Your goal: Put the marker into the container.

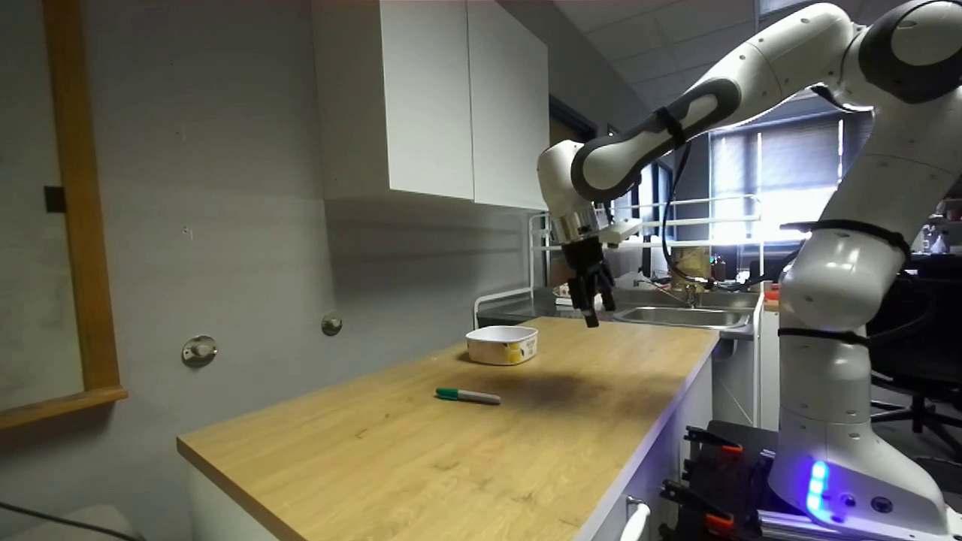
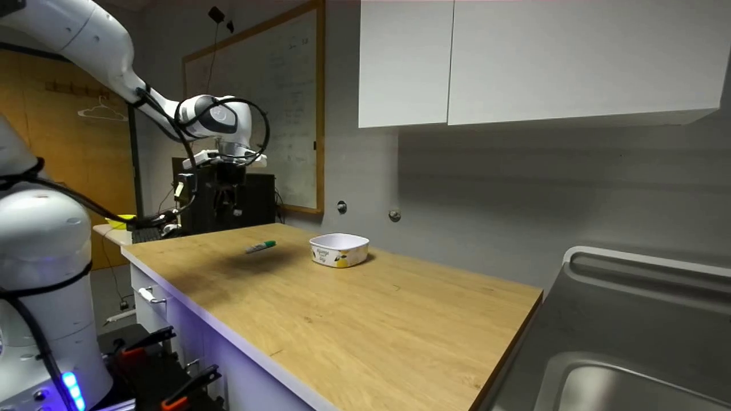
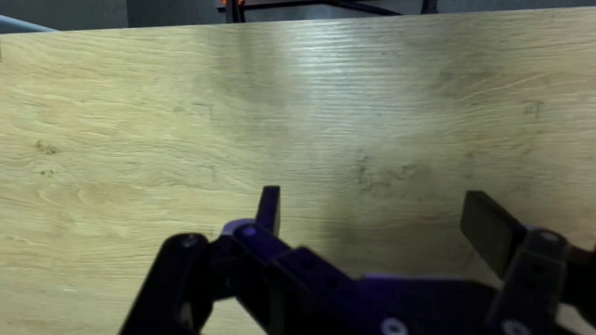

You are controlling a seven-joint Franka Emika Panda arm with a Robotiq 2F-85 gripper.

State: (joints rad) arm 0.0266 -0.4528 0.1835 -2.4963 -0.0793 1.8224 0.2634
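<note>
On the pale wood-look worktop (image 1: 421, 458): slim round grey-barrelled marker (image 1: 467, 396) w/ green cap, lying flat, not gripped, cap end twd the grey wall (image 1: 248, 248). Low white squarish container (image 1: 487, 351) w/ rounded corners & yellow fruit print sits upright near it, a gap b/w them in both exterior views. Material of either: can't tell.

Black two-finger hand (image 3: 375, 216) hangs above the worktop, fingers (image 3: 269, 209) spread wide, nothing b/w them in wrist view. Marker & container both out of that view, so hand isn't over the pick pt AFAICT.

Current step, my read: reach + grasp. Recs: go lateral first at this ht, steer by exterior views til marker shows b/w the pads (image 3: 486, 232), then drop straight down. Trim yaw so pads close square across the barrel, approx mid-length; off-angle it'll prob twist. Go low, tips just shy of the worktop, since barrel is thin. Close slow: round body could roll if one pad hits first. Mind the container's side, a spread finger could shove it. After grasp, lift clear of rim b/f traversing.
</note>
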